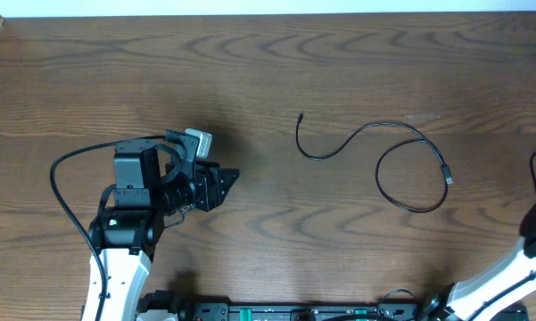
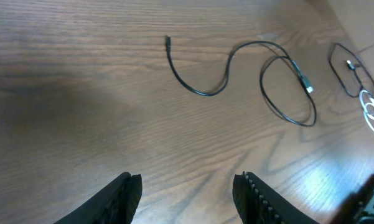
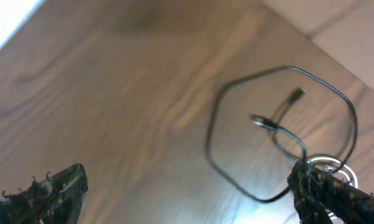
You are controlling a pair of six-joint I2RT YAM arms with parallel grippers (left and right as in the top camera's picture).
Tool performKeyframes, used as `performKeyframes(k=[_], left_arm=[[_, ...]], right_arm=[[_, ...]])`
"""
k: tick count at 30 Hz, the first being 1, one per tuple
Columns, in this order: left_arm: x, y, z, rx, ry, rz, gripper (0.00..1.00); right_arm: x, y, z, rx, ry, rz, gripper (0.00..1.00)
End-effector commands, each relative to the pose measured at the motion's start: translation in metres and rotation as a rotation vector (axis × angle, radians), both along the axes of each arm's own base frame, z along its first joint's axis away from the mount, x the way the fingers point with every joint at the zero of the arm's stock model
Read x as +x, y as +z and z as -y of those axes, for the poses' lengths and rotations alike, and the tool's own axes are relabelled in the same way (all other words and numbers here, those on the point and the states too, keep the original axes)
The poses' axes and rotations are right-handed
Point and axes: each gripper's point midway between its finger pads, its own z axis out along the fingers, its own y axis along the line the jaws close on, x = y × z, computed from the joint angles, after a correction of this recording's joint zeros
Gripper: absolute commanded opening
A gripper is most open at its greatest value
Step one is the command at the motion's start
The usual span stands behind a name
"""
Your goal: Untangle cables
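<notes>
Two thin black cords on wood-grain table: S-curved cable whole, looped cable cropped overhead; white cable blurred, right edge. Both empty: left gripper partly spread, right gripper wide.

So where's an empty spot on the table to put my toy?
The big bare patch of table runs along the far edge, beyond the left gripper and the black cable. The middle, between gripper and cable, is bare too. The right edge is crowded: another black loop and a white cord lie there.
</notes>
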Motion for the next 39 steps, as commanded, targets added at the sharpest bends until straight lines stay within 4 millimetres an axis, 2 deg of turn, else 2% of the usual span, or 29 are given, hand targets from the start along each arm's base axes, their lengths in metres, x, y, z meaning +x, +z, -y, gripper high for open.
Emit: performKeyframes(k=[1, 5, 6, 7, 10, 12, 15, 17, 20, 24, 26, 28, 34, 39], left_arm=[[0.003, -0.002, -0.006, 0.031, 0.029, 0.012, 0.53], [0.005, -0.001, -0.006, 0.033, 0.031, 0.020, 0.53], [0.005, -0.001, -0.006, 0.033, 0.031, 0.020, 0.53], [0.005, -0.001, -0.007, 0.037, 0.034, 0.020, 0.53], [0.006, -0.003, -0.010, 0.068, 0.032, 0.037, 0.53], [0.007, -0.002, -0.010, 0.081, 0.018, 0.055, 0.55], [0.009, -0.005, -0.014, 0.126, 0.017, 0.073, 0.63], [0.010, -0.010, -0.023, 0.169, 0.055, 0.060, 0.65], [0.008, -0.013, -0.023, 0.166, 0.062, 0.037, 0.66], [0.000, -0.019, -0.024, 0.166, 0.062, -0.005, 0.66], [-0.003, -0.020, -0.024, 0.166, 0.061, -0.016, 0.67], [-0.004, -0.019, -0.024, 0.160, 0.068, -0.022, 0.67], [-0.007, -0.013, -0.024, 0.150, 0.079, -0.010, 0.68], [-0.008, -0.008, -0.024, 0.150, 0.081, 0.010, 0.69]], right_arm=[[0.012, 0.003, -0.040, 0.006, 0.121, -0.031, 0.99], [0.024, -0.012, -0.096, 0.044, 0.262, -0.100, 0.99], [0.029, -0.017, -0.113, 0.054, 0.337, -0.114, 0.99], [0.036, -0.022, -0.141, 0.079, 0.468, -0.120, 0.99], [0.042, -0.033, -0.192, 0.150, 0.672, -0.127, 0.99], [0.039, -0.041, -0.210, 0.172, 0.716, -0.155, 0.99], [0.033, -0.052, -0.231, 0.176, 0.787, -0.206, 0.99], [0.031, -0.059, -0.237, 0.168, 0.779, -0.235, 0.99], [0.033, -0.066, -0.231, 0.141, 0.712, -0.245, 0.99], [0.037, -0.080, -0.230, 0.112, 0.692, -0.188, 0.99], [0.038, -0.091, -0.237, 0.133, 0.712, -0.141, 0.99], [0.035, -0.105, -0.245, 0.172, 0.714, -0.101, 0.99], [0.022, -0.159, -0.248, 0.176, 0.688, -0.065, 0.99], [0.010, -0.183, -0.250, 0.183, 0.712, -0.090, 0.99]])
